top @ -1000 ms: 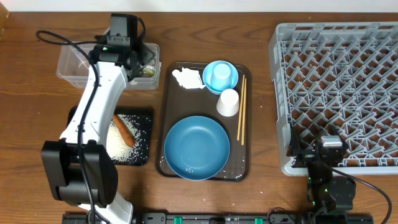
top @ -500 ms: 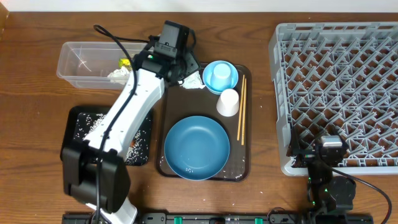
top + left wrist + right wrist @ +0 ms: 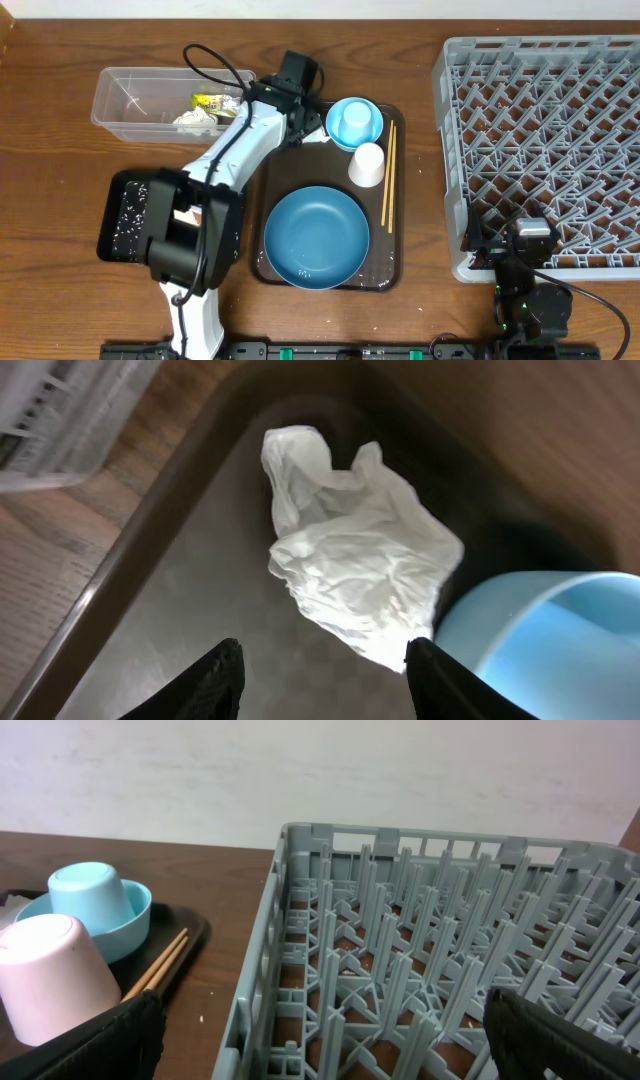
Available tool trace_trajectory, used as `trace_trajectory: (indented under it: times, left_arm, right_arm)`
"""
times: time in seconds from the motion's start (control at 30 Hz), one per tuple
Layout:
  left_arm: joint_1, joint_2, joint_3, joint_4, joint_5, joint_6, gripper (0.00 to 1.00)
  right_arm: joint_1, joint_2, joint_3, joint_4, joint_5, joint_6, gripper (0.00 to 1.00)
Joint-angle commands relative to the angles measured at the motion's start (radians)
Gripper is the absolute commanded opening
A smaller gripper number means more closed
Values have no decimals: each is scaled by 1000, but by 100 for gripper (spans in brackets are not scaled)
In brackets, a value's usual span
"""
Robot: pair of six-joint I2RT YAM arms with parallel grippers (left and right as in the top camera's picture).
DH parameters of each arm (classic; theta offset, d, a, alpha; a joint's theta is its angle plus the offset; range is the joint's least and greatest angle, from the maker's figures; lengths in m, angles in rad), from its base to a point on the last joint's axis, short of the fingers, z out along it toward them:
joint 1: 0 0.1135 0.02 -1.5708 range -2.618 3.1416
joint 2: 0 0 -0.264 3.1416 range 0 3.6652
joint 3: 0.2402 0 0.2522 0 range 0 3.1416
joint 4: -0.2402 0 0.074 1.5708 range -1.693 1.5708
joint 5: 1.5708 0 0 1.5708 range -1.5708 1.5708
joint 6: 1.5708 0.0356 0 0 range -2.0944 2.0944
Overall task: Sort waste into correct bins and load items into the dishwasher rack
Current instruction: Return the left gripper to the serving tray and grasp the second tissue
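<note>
My left gripper (image 3: pixel 300 112) is open and hangs just above the crumpled white tissue (image 3: pixel 355 575), which lies in the far-left corner of the brown serving tray (image 3: pixel 270 150) beside the light-blue bowl (image 3: pixel 355 122). In the left wrist view the open jaws (image 3: pixel 325 670) frame the tissue's near edge. The clear tub (image 3: pixel 130 95) holds the green-yellow wrapper (image 3: pixel 210 100) and a white wad. The black tray (image 3: pixel 122 215) shows rice grains; my arm hides the carrot. The blue plate (image 3: pixel 316 237), white cup (image 3: pixel 367 165) and chopsticks (image 3: pixel 388 175) lie on the serving tray. My right gripper (image 3: pixel 340 1050) is open at the grey rack's (image 3: pixel 545 150) near edge.
The bowl (image 3: pixel 125 915) has a small light-blue cup upside down in it. The left arm's links stretch over the black tray and the brown tray's left edge. The rack (image 3: pixel 420 920) fills the table's right side. Bare wood lies between the brown tray and the rack.
My left gripper has moved right from over the clear tub to the tissue on the brown tray. The wrapper now lies in the tub. The right arm has not moved.
</note>
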Motion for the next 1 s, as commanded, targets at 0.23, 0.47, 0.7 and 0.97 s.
trace_trajectory:
  times: [0.23,0.47,0.7,0.97]
  left_arm:
    - [-23,72,7,39,-23,-40,55]
    - [-35,92,7,44,-24,-39,55]
    - [-35,100,1,61,-50,-39,54]
    - [-35,123,1,76,-50,-39,29]
  right_arm:
    - [-7,-4,-2,-3,-4,2,99]
    - [-8,-4,-2,-3,-4,2,99]
    - [-7,-4,-2,-4,-4,2,99]
    - [-8,-3,-2,-3,-4,2,99]
